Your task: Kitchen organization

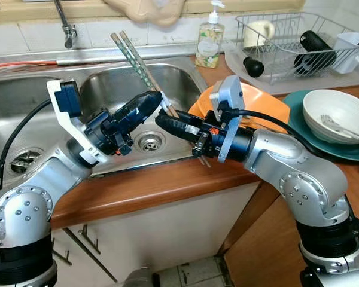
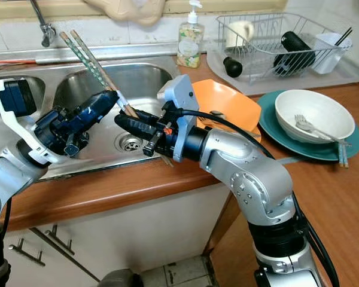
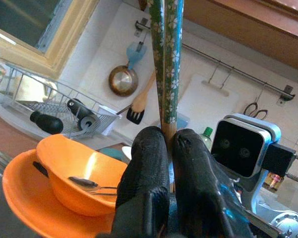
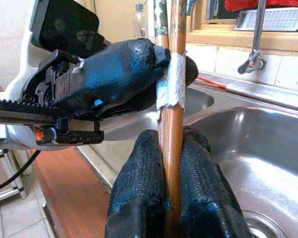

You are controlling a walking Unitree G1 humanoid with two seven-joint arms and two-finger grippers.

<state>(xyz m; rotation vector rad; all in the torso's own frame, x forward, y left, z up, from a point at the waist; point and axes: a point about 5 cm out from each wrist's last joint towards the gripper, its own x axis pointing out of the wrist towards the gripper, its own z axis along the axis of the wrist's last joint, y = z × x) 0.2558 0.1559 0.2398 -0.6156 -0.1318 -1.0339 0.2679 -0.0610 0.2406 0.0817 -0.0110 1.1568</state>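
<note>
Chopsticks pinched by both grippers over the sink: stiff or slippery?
Chopsticks look like straight, rigid wood, so probably stiff and light. The left gripper and right gripper both clamp near the middle; the long patterned part could pivot or slip.

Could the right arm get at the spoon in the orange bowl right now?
Probably not yet: the right gripper is shut on the chopsticks, shared with the left gripper. The spoon lies uncovered in the orange bowl.

chopsticks [image 1: 145, 73]: a pair, green flower-patterned tops, brown wooden lower ends, white tape band around them
pose: tilted, patterned ends up and back
place: above the sink [image 1: 179, 75], clamped by both jaws
</note>
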